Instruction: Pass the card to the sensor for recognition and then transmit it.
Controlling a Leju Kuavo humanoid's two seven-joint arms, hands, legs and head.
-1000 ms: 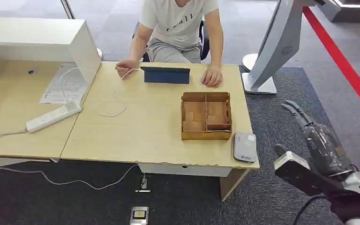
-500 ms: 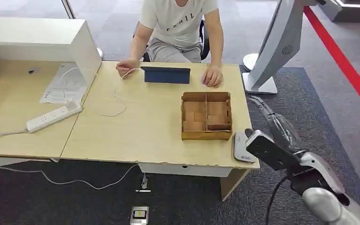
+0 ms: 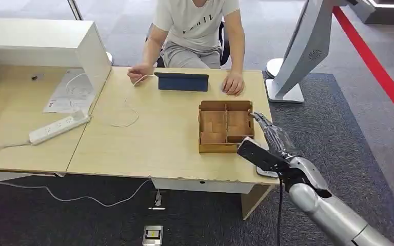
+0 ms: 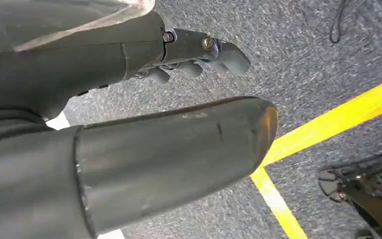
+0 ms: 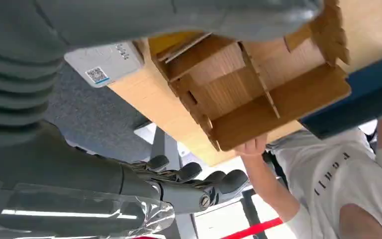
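Your right hand [image 3: 271,137] hangs over the table's [image 3: 149,138] near right corner, just beside the right wall of the wooden box [image 3: 225,126], fingers stretched out and apart, holding nothing. The grey sensor [image 3: 264,170] lies flat at the table edge, mostly hidden under your wrist; the right wrist view shows it [image 5: 104,62] with a QR label, just beside the box [image 5: 258,89]. You cannot tell where the card is. Your left hand [image 4: 129,99] hangs over grey carpet, empty, fingers slightly curled. A person [image 3: 197,31] sits across the table, both hands resting by a dark blue tablet [image 3: 182,82].
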